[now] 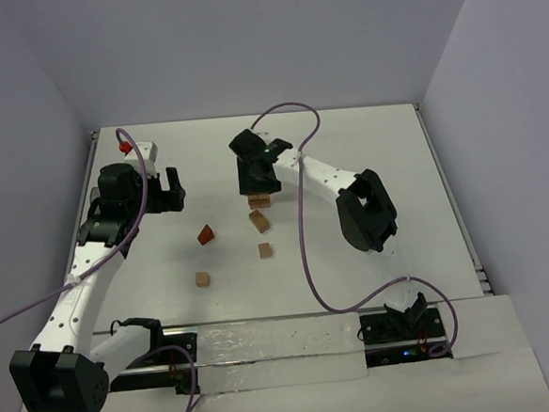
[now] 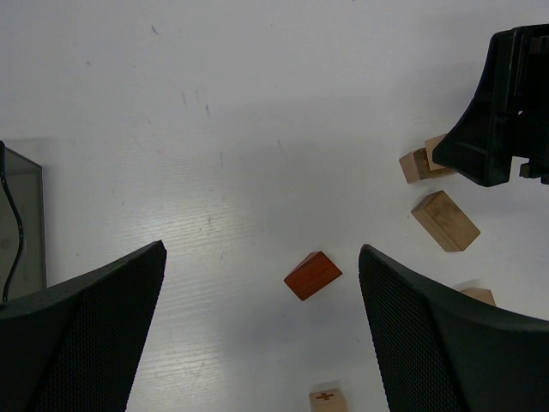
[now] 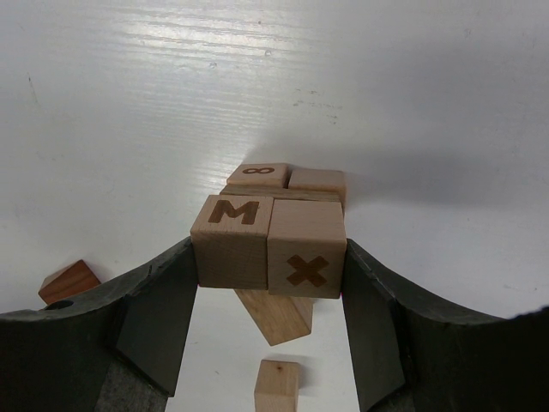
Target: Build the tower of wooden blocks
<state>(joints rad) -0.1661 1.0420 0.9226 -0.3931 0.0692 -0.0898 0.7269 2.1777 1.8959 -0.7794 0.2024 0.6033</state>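
Note:
My right gripper (image 3: pixel 270 257) is shut on two light-tan cubes side by side, one marked M (image 3: pixel 233 233) and one marked X (image 3: pixel 307 251). It holds them just above a low stack (image 3: pixel 287 182) of two cubes with a thin piece across them; whether they touch it I cannot tell. From above, the gripper (image 1: pixel 257 181) covers most of this stack (image 1: pixel 259 201). The reddish-brown wedge (image 1: pixel 206 234) lies loose on the table, ahead of my open, empty left gripper (image 2: pixel 262 257), and shows in its view (image 2: pixel 313 275).
An oblong tan block (image 1: pixel 259 221) and two loose cubes (image 1: pixel 265 250) (image 1: pixel 201 279) lie near the stack. A dark translucent bin (image 2: pixel 21 223) is at the left. A white part with a red knob (image 1: pixel 124 143) sits on my left gripper at the back left.

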